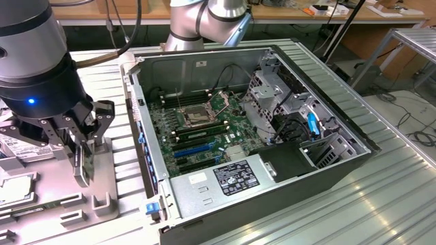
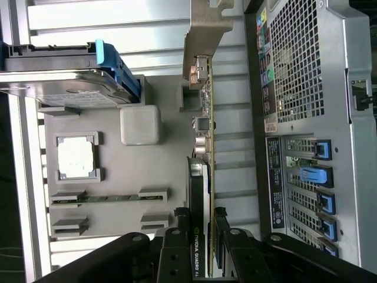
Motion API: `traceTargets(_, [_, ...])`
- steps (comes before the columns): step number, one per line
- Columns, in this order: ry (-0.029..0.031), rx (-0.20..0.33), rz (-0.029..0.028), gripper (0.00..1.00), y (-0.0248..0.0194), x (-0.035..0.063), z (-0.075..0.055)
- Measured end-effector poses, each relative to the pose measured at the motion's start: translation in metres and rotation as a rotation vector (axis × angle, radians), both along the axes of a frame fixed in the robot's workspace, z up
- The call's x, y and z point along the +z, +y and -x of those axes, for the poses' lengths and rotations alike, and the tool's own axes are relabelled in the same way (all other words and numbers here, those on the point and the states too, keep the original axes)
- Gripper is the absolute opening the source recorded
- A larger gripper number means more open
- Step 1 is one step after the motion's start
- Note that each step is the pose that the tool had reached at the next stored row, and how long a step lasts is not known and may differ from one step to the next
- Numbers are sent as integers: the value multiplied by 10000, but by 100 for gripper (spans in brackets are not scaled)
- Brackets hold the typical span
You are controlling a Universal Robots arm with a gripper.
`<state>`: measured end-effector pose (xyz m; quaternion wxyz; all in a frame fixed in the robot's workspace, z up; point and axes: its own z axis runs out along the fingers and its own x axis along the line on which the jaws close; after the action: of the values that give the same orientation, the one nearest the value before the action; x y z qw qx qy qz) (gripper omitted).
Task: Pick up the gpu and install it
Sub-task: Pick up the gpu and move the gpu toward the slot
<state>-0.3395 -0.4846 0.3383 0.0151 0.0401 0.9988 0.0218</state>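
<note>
Gripper (image 2: 203, 227) letting go of gpu (image 2: 207, 147), prob. over tray (image 2: 118, 180), wrist view NVIDIA label (image 2: 199, 259), ext. view open PC case (image 1: 197, 71).

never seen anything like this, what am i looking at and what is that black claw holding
This is a robot arm working beside an open computer case. One picture comes from a camera standing off to the side. The other comes from a camera on the arm's wrist, looking past its gripper. On the grey tray sit spare parts: a hard drive, a processor chip and a memory stick. The gripper is letting go of the gpu, a flat graphics card standing on edge at the tray.
</note>
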Motion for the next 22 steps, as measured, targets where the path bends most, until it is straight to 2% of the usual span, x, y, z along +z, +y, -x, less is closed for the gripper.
traceTargets(9, [1,0,1,27,0,103,0])
traceTargets(15, [0,0,0,27,0,133,0])
traceTargets(22, [0,0,1,27,0,259,0])
